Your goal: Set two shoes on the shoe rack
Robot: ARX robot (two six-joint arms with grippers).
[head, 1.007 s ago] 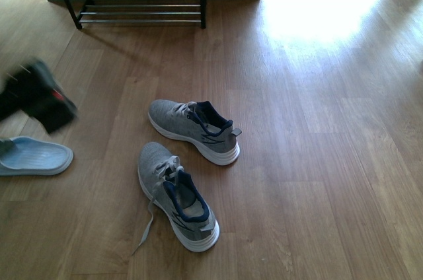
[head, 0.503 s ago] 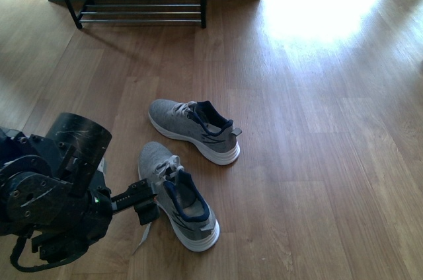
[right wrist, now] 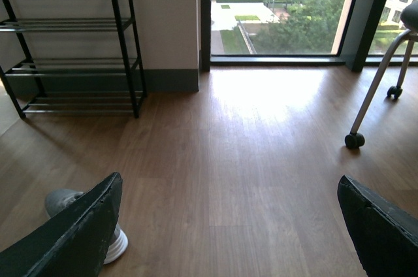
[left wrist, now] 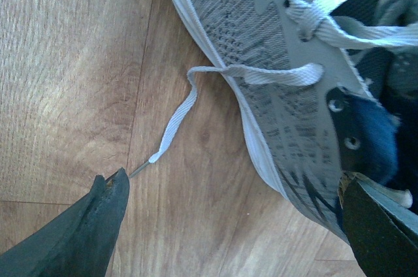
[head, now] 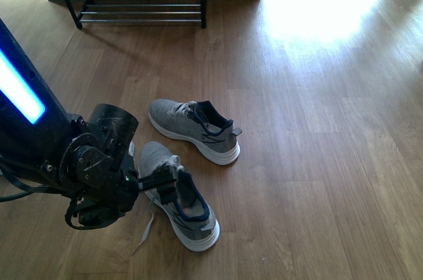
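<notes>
Left gripper (left wrist: 232,182) gapes wide, empty, straddling the near shoe's (left wrist: 274,81) side; knit upper likely soft and light, sole stiffer; pinch the navy collar (left wrist: 372,140) just inside the jaws; lace (left wrist: 172,123) trails.

One grey knit sneaker (head: 188,217) and its mate (head: 193,129) sit upright, side by side on the floor, well apart from the black-framed shoe rack (head: 139,9).

The left arm's matte black casing (head: 26,141) carries a long glowing blue light strip (head: 20,85), a glossy black cylindrical joint housing (head: 114,128) and a round, screw-dotted end plate (head: 89,164). Thin black cables (head: 76,217) loop under it. The blunt dark grey-green fingers (left wrist: 81,238) look matte, one with a worn brownish tip.
</notes>
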